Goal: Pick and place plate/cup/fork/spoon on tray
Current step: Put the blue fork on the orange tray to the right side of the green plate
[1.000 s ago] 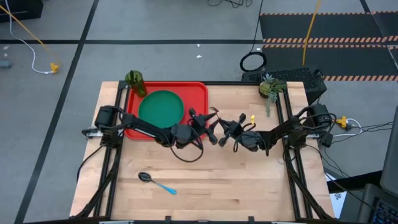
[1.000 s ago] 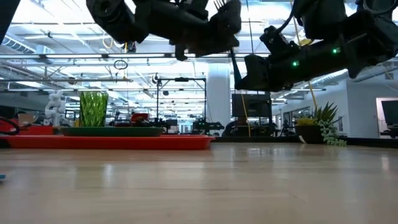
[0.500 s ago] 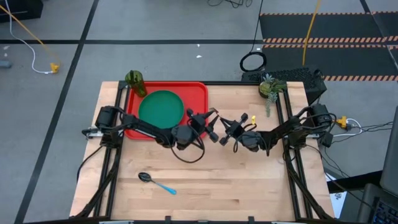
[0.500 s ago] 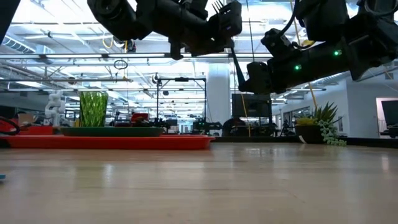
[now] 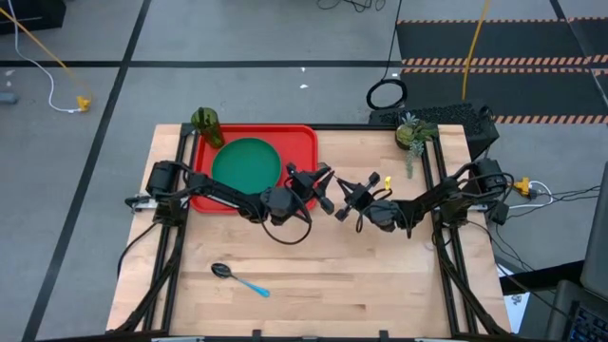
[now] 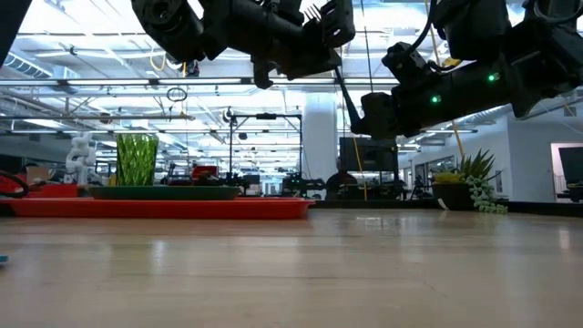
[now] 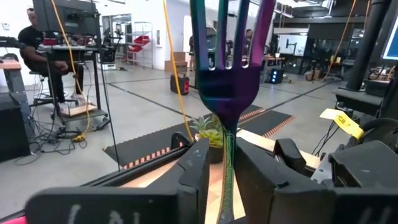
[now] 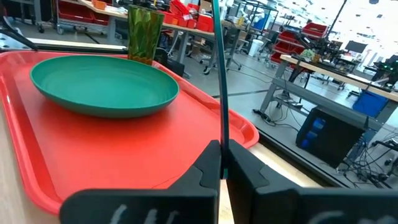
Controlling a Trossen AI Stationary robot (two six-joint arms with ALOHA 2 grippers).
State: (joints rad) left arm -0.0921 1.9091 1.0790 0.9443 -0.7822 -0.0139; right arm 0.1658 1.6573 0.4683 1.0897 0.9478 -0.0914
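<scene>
fork hangs between both jaws above the surface; we judge both sets pinch it, though views are tight. release mistimed, it drops short of tray.

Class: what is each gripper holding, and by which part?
The right gripper is shut on the handle of the slim blue-handled fork. The left gripper sits around its neck below the tines; grip unclear.
</scene>
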